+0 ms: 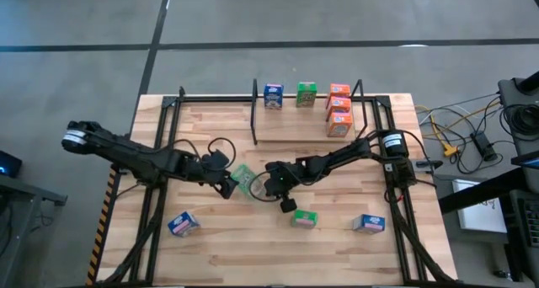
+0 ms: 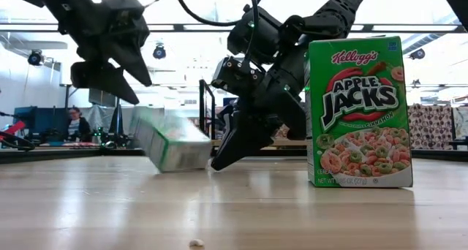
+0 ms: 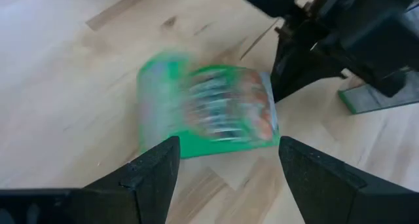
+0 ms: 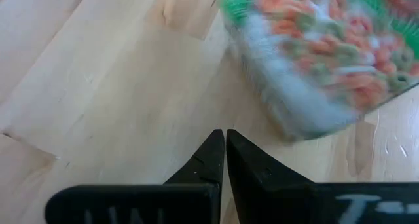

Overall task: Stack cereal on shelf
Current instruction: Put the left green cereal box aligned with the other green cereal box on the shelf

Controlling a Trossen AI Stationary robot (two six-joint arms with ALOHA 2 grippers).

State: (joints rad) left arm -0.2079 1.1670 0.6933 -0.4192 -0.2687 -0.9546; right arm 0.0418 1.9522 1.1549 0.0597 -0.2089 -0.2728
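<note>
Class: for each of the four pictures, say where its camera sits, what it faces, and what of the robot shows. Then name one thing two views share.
High view: above the table, looking straight down; both arms, shelf.
Low view: at tabletop height, looking level; left gripper and right gripper hang from above.
Left wrist view: on the left wrist, over open fingers.
Right wrist view: on the right wrist, over shut fingers.
Shared: both wrist views show the tilted green cereal box, blurred.
</note>
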